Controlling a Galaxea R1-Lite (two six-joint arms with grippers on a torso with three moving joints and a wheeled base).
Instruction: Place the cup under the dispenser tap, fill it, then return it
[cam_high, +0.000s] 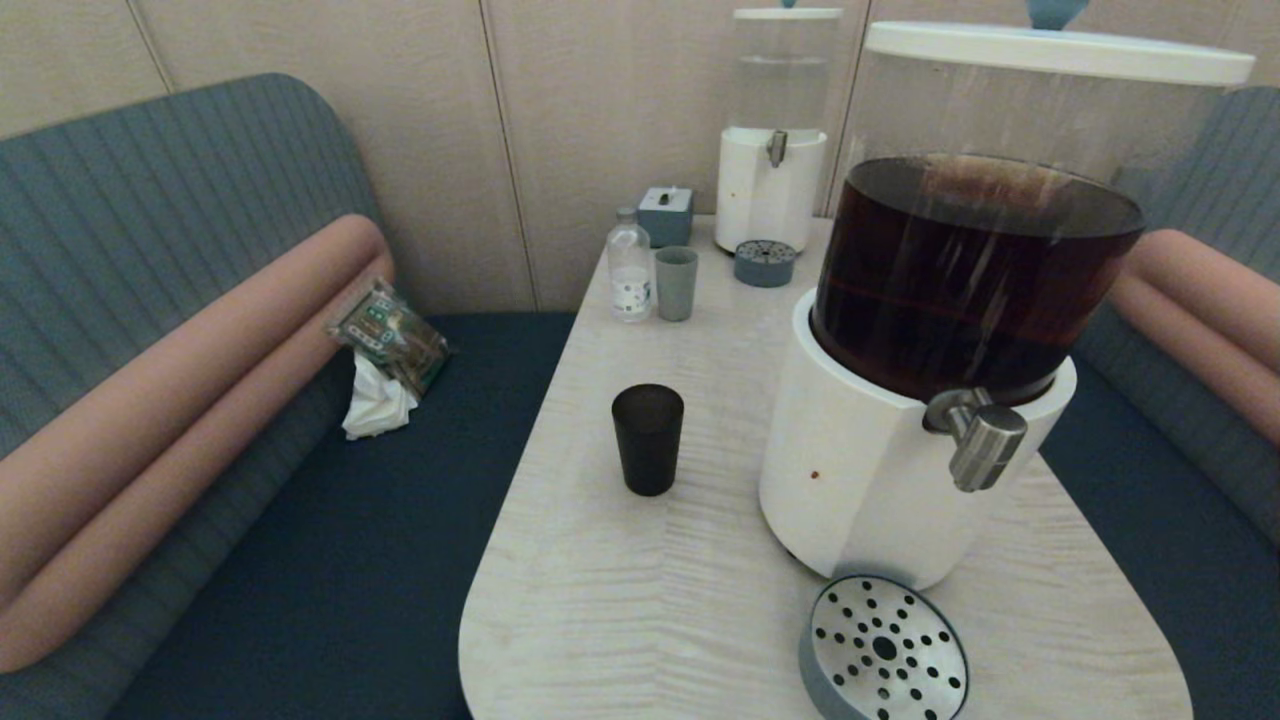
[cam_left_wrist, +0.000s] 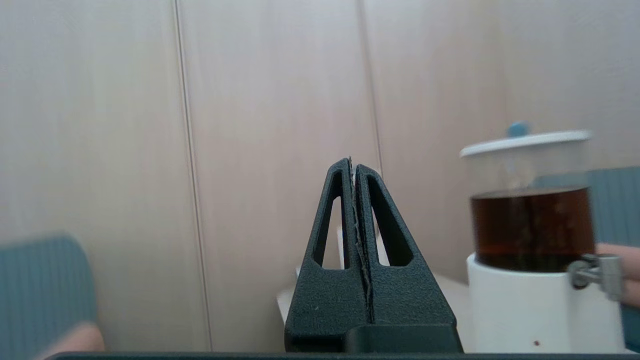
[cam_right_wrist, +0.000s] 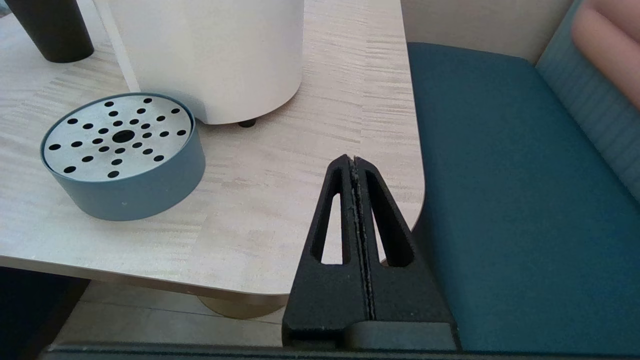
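Note:
The matte black cup (cam_high: 648, 438) stands upright on the pale wood table (cam_high: 620, 590), left of the large dispenser (cam_high: 940, 330) with dark brown liquid; its base also shows in the right wrist view as the cup (cam_right_wrist: 50, 30). The brushed-steel dispenser tap (cam_high: 982, 440) juts from the white base, above a round drip tray (cam_high: 884, 650). No arm appears in the head view. My left gripper (cam_left_wrist: 354, 162) is shut and empty, held low off the table's left side, facing the wall. My right gripper (cam_right_wrist: 353, 160) is shut and empty over the table's near right corner.
At the table's far end stand a slimmer clear-liquid dispenser (cam_high: 772, 150) with its own small drip tray (cam_high: 765, 263), a grey-green tumbler (cam_high: 676, 283), a small bottle (cam_high: 629, 268) and a grey box (cam_high: 665, 215). Blue benches (cam_high: 330, 560) flank the table; a packet and tissue (cam_high: 385, 360) lie on the left one.

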